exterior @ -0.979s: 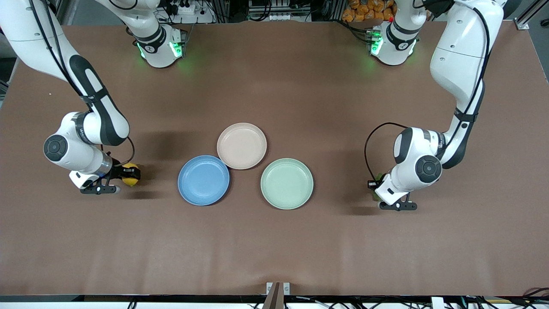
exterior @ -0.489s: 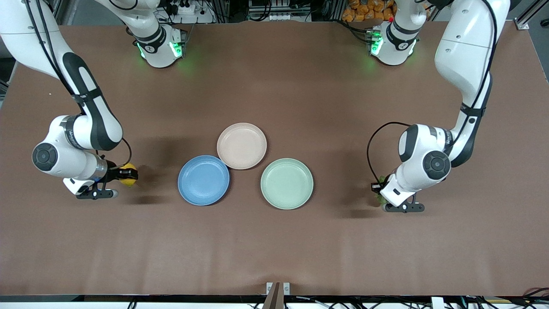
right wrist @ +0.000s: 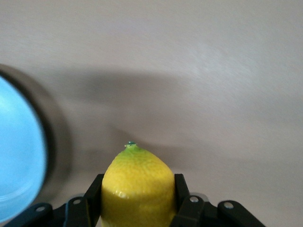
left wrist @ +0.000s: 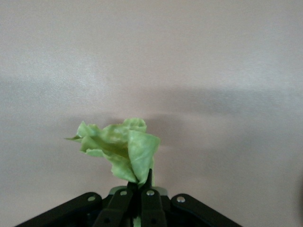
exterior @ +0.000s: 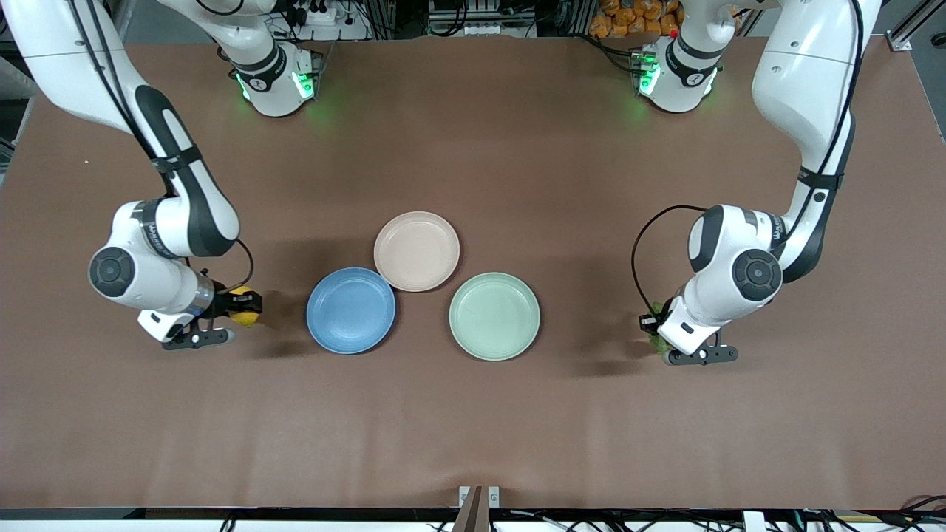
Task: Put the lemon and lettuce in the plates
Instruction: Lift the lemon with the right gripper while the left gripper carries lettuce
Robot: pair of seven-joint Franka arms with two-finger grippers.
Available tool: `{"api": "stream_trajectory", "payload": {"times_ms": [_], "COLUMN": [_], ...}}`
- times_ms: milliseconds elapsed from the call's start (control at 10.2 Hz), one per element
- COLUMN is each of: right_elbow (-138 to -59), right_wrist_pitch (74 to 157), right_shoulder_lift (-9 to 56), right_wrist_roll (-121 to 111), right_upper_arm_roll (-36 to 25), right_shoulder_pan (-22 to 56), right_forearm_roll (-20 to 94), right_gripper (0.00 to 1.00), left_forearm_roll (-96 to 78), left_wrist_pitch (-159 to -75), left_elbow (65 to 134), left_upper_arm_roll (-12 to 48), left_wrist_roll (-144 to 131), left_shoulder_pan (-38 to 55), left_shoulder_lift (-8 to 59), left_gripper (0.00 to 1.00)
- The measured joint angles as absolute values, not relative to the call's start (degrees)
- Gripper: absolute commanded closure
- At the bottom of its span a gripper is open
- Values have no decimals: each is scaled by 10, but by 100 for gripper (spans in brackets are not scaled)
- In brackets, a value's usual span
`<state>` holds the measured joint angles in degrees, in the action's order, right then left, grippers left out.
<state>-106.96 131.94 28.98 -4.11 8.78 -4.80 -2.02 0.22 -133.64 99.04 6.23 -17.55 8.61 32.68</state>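
While both arms carry their loads above the brown desk (exterior: 473, 414), the risks lie in the grips and in the choice of dish. The right gripper (exterior: 244, 306) pinches the small oval yellow lemon (exterior: 244, 313) between its 2 fingers over the desk toward the right arm's end, just beside the round shallow blue plate (exterior: 350, 310); the smooth, rounded fruit could squirt out of that narrow hold, or roll off the low rim if let go high. The left gripper (left wrist: 138, 185), pressed together on the stem end of the ruffled pale green lettuce leaf (left wrist: 118, 147), hangs over the desk toward the left arm's end. Only a thin edge seems caught, so I judge a quick swing could shake the limp leaf loose. Nearest to it is the round pale mint-green plate (exterior: 494, 316), which is a fitting dish; the round beige-pink plate (exterior: 416, 250) lies farther from the front camera, touching the blue plate.

Compared with 0.5 s ago, the right gripper and lemon have shifted toward the blue plate. The left gripper has risen, and all 3 plates lie as they did.
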Motion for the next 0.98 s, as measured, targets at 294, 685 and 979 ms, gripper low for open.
{"api": "stream_trajectory", "payload": {"times_ms": [294, 685, 979], "right_elbow": [-1058, -1041, -1020], "right_wrist_pitch": [1319, 1321, 1322], "right_shoulder_lift": [291, 311, 333], "right_wrist_roll": [-36, 20, 96], "right_upper_arm_roll": [88, 88, 88], "right_shoulder_pan": [-17, 19, 57], "right_forearm_roll": [49, 70, 70], "right_gripper": [72, 72, 72], "left_forearm_roll": [2, 2, 6], "left_wrist_pitch": [-1303, -1282, -1271], "left_elbow": [990, 990, 990], "left_upper_arm_roll": [65, 65, 66], "left_wrist_roll": [-227, -293, -310], "left_shoulder_pan": [112, 152, 175], "left_shoulder_lift": [295, 275, 262], "left_gripper": [100, 100, 100]}}
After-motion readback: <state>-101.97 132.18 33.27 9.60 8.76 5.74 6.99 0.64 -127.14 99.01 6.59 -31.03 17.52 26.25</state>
